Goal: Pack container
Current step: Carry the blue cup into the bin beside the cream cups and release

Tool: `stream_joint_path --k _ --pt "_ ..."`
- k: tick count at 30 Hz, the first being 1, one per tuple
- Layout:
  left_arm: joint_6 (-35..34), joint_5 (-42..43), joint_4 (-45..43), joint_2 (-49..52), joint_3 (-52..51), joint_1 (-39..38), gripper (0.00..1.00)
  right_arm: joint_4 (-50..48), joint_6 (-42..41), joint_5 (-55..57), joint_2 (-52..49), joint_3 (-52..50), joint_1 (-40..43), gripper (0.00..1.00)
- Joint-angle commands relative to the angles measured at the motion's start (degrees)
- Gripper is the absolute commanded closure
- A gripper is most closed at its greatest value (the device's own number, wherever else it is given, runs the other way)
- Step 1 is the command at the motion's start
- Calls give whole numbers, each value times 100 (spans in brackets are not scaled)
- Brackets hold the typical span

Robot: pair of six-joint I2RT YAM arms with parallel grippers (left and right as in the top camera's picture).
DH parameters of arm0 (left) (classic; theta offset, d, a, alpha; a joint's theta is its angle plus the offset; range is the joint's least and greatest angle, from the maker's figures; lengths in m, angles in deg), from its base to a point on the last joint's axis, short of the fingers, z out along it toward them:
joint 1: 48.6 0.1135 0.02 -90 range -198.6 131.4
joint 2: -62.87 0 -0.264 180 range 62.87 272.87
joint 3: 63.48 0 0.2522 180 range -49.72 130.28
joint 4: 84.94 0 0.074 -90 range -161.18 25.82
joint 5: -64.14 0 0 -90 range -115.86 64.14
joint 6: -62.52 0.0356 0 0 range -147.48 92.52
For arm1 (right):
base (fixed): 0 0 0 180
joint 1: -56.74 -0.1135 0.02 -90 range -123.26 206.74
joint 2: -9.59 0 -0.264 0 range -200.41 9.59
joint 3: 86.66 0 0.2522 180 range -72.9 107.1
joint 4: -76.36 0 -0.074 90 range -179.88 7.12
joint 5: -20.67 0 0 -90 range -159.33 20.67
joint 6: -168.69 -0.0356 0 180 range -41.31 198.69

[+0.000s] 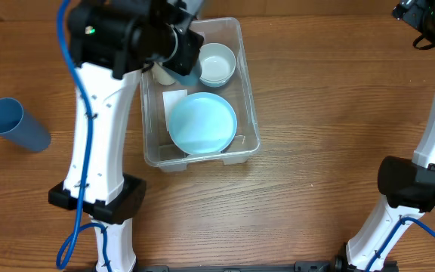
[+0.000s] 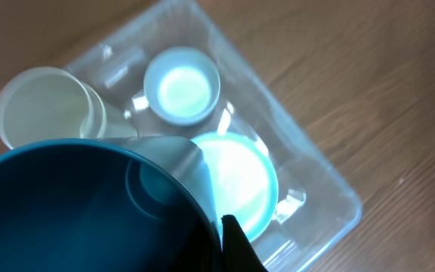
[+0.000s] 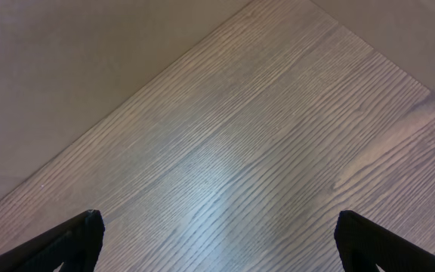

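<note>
Since everything was meant to end up in one place, the grained wooden table (image 1: 316, 174) was given over at its middle, toward the far edge, to the container (image 1: 249, 106). This clear rectangular plastic bin with rounded corners and a raised rim was set where the left arm could reach straight down into it. A smooth, round, pale blue plate (image 1: 202, 122) was laid flat across the near half of its base, probably because nothing else needed so much floor. A second blue cup (image 1: 15, 125), plain and tapered, was seen lying on its side far to the left, well apart from the bin and not yet packed. Over the bin's far left part a dark blue cup (image 2: 89, 204) was held by the left gripper (image 1: 186, 69). Its fingers were judged to be clamped on the cup's wall, and both black fingers were visible. A translucent cream cup (image 2: 44, 106) was lodged in the far left corner, and a small glossy white bowl (image 1: 217, 64) was placed mouth up in the far right corner. The right gripper (image 3: 217, 234) was held over bare wood at the far right, fingers spread wide with nothing between them.
</note>
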Motion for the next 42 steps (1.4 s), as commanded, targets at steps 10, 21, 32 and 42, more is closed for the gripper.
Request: stream_joint_path --k 10,21,32,42 --pt "155 -1064 -1405 63 -2385 55 96 -31 -9 61 4 24 -4 0" --pt "103 -1078 -2288 63 -3882 411 96 -31 -9 61 4 24 -4 0" --pt "103 -1060 -2627 61 -3899 553 96 -31 -9 61 4 24 -4 0" --pt "105 -1051 -2599 61 -3899 568 69 -31 -7 61 4 24 -4 0"
